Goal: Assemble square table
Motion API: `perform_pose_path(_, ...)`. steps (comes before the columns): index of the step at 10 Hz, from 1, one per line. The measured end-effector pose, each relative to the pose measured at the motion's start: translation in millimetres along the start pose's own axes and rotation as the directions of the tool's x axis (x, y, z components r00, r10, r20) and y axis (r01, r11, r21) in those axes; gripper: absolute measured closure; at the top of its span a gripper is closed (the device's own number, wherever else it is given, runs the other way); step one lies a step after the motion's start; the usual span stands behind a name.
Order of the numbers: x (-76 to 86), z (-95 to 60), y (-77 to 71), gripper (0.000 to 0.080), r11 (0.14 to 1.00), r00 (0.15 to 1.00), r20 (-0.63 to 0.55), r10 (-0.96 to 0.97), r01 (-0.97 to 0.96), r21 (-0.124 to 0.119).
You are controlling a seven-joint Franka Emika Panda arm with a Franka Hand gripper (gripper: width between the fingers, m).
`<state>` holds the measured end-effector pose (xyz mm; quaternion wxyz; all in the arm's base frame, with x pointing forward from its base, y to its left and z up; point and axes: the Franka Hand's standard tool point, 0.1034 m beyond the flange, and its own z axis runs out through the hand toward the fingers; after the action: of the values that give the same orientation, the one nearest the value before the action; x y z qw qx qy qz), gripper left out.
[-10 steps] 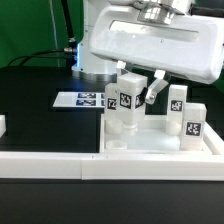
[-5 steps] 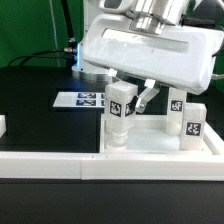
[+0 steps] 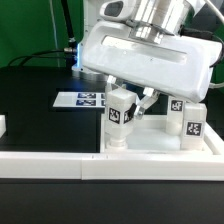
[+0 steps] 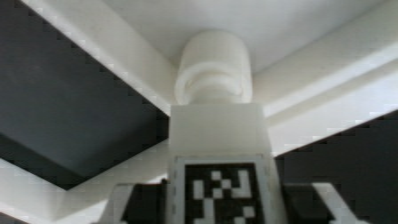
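Here, as I see it:

Tool: my tool (image 3: 133, 103) hangs under the big white head of my arm, with its fingers partly closed round the top of a leg (image 3: 121, 113). I have that leg in my grip; in the wrist view it (image 4: 217, 160) fills the middle of the picture, with its black-and-white tag facing the camera.

Held leg: it is tilted a little, with its tag turned toward the exterior view. Its lower end is down at the near corner of the tabletop (image 3: 160, 150) on the exterior view's left. I cannot tell whether it is seated in a socket or only touching it.

Tabletop: white, lying flat on the black surface (image 3: 40, 105), just behind the long white rail (image 3: 60, 165) that runs across the front.

Other legs: two more legs stand upright on the tabletop at the exterior view's right, one (image 3: 193, 122) nearer and one (image 3: 176, 106) just behind it, both well apart from my tool.

Marker board: the flat white marker board (image 3: 82, 99) lies on the surface behind the tabletop, toward the exterior view's left.

Wrist view: past the held leg I see white raised edges and dark surface, all blurred.
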<state>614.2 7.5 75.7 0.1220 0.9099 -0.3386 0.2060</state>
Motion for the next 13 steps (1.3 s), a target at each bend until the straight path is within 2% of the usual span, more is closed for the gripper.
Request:
perform_pose_path(1,-2.7,2.6,-0.1,0.0511,1.000,1.000,-0.002,-0.007,0.007,-0.003)
perform_pose_path(3,-1.2,4.3,-7.3,0.0511,0.999,0.999,-0.049,-0.005,0.007,0.034)
perform_pose_path(6,-1.6,4.3,-7.1,0.0511,0.999,0.998,-0.054,0.013,-0.010,0.042)
perform_pose_path(9,-1.4,4.2,-7.4,0.0179,0.999,0.998,-0.054,0.013,-0.011,0.043)
perform_pose_path(10,-1.4,4.2,-7.4,0.0153,0.999,0.998,-0.054,0.013,-0.011,0.043)
perform_pose_path(13,-1.4,4.2,-7.4,0.0150,0.999,0.998,-0.054,0.013,-0.011,0.043)
